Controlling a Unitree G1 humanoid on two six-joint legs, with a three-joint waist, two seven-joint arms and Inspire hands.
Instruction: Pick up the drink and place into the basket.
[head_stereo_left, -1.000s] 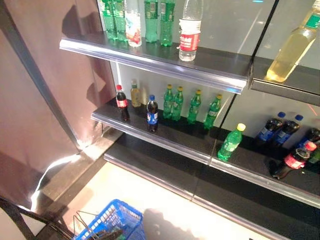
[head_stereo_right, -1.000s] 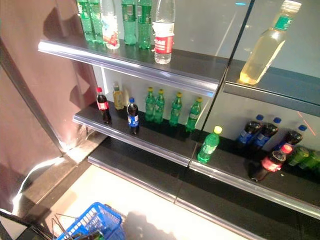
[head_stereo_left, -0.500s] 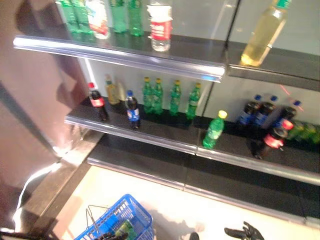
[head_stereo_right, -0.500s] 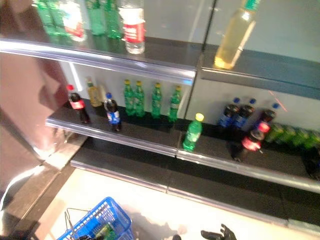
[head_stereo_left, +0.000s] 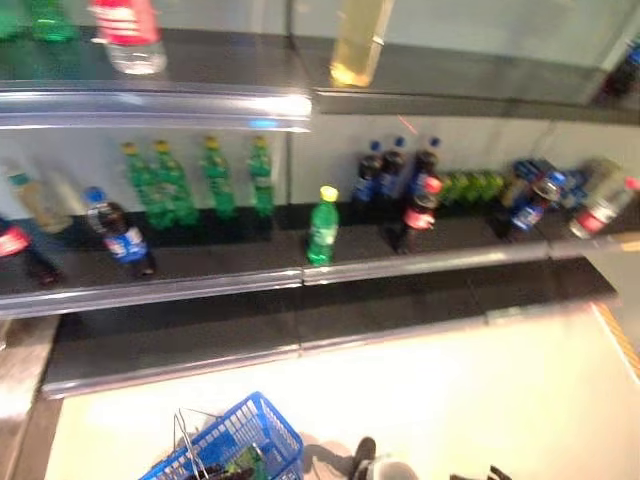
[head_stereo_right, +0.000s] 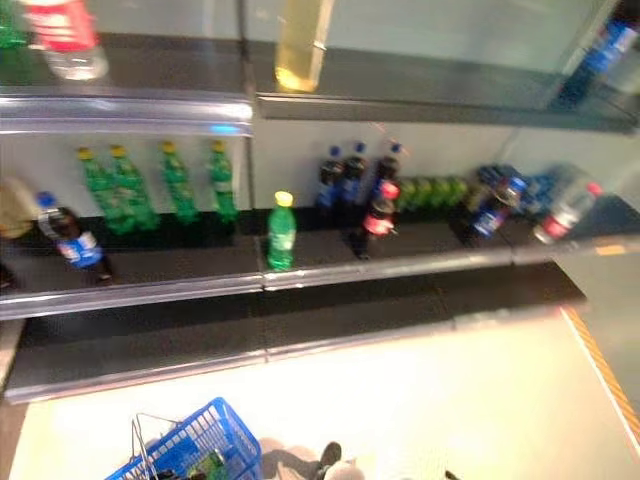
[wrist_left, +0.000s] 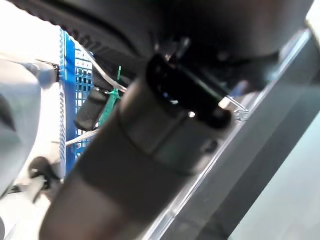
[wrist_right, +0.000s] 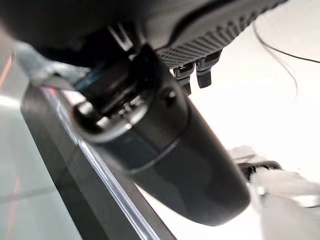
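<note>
Green drink bottle with yellow cap (head_stereo_left: 321, 225) upright at the front edge of the middle shelf (head_stereo_left: 420, 265), blue basket (head_stereo_left: 245, 437) held above the floor to the left, left hand (wrist_left: 150, 140) and right hand (wrist_right: 160, 135) both filling their wrist views, left fingers closed, right fingers open

A blue basket (head_stereo_right: 190, 452) is seen at the bottom edge, held above the pale floor (head_stereo_right: 420, 390), with a green item (head_stereo_right: 212, 466) lying inside it. Behind the floor, a dark lower shelf (head_stereo_right: 300, 270) carries drinks. A green bottle with a yellow cap (head_stereo_right: 281, 232) stands alone near the shelf's front edge. To its left, 4 green bottles (head_stereo_right: 150, 187) are lined up further back, and a dark bottle with a blue label (head_stereo_right: 72, 243) is tilted in front of them. To its right, a dark bottle with a red cap (head_stereo_right: 378, 217) stands before a group of dark bottles (head_stereo_right: 345, 177). On the upper shelf (head_stereo_right: 130, 105), a yellowish bottle (head_stereo_right: 303, 45) and a clear bottle with a red label (head_stereo_right: 62, 35) are placed.
</note>
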